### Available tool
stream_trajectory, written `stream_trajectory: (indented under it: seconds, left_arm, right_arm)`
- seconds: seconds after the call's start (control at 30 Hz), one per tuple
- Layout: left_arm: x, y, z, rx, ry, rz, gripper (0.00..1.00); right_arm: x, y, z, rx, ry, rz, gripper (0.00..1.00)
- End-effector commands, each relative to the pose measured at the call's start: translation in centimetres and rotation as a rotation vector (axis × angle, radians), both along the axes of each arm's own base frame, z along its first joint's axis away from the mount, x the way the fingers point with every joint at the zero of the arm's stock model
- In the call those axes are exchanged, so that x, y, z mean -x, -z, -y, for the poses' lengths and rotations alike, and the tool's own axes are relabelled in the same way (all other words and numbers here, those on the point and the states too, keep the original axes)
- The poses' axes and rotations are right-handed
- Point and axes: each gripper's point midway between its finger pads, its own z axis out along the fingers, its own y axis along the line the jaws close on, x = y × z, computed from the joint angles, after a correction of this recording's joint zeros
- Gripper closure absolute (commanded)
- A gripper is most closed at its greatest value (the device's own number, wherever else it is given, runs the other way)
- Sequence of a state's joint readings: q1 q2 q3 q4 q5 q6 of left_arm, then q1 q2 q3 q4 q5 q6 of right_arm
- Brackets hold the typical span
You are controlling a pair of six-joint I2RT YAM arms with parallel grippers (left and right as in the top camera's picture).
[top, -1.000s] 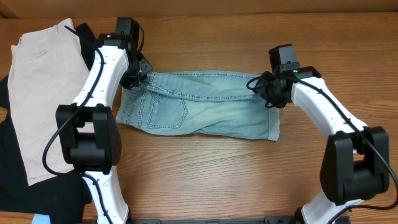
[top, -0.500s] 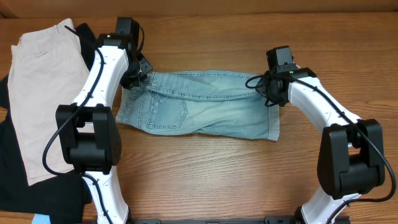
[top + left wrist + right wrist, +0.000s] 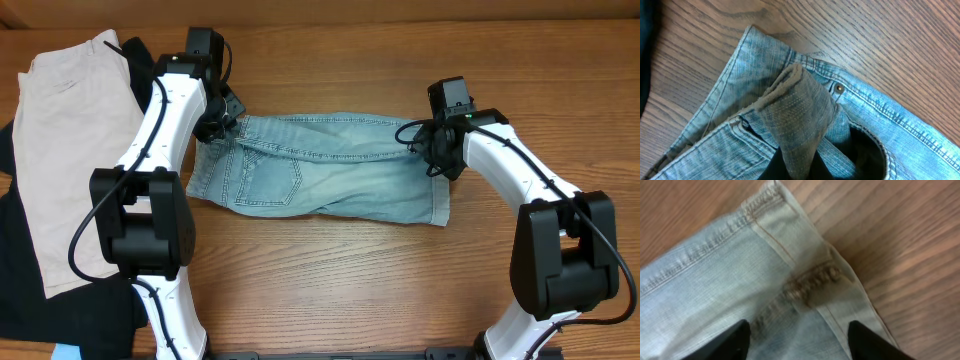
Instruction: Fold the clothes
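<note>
The light-blue denim shorts lie flat across the middle of the table, waistband to the left and cuffed hems to the right. My left gripper is at the waistband's far corner. In the left wrist view it is shut on a raised pinch of denim beside a rivet. My right gripper sits over the far hem corner. In the right wrist view it is open, with black fingertips on either side of the cuffed hem, and holds nothing.
Plain beige shorts lie at the left on a black garment. A small blue item shows at the front left edge. Bare wooden table lies in front of the denim shorts.
My right arm has shifted slightly left, closer over the hem corner. The left arm and the shorts have not moved.
</note>
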State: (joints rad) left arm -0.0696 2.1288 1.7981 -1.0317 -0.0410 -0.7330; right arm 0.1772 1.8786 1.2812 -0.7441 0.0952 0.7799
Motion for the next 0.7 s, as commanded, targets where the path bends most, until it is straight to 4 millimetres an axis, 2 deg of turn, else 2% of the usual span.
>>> stream_trajectory:
  seconds: [0.0,0.07,0.23,0.6,0.67]
  left_arm:
    - [-1.1,-1.5,-0.7,-0.017,-0.003,0.052,0.96]
    - [-1.1,-1.5,-0.7,-0.017,-0.003,0.052,0.96]
    - [-1.1,-1.5,-0.8,-0.020,-0.004,0.051,0.96]
    - [-1.1,-1.5,-0.8,-0.020,-0.003,0.051,0.96]
    - [-1.1,-1.5,-0.8,-0.020,-0.003,0.051,0.96]
  right_arm:
    - [-0.5,0.0,-0.1,-0.037,0.082,0.024,0.32]
    - [-1.0,-0.1,-0.2,-0.042,0.081,0.048,0.33]
    - [-2.2,-0.1,-0.5,-0.058,0.078,0.092,0.54]
    - [-1.3,2.6,-1.2,-0.087,0.062,0.010,0.55]
    - [-1.5,2.7,-1.2,-0.087,0.062,0.015,0.59]
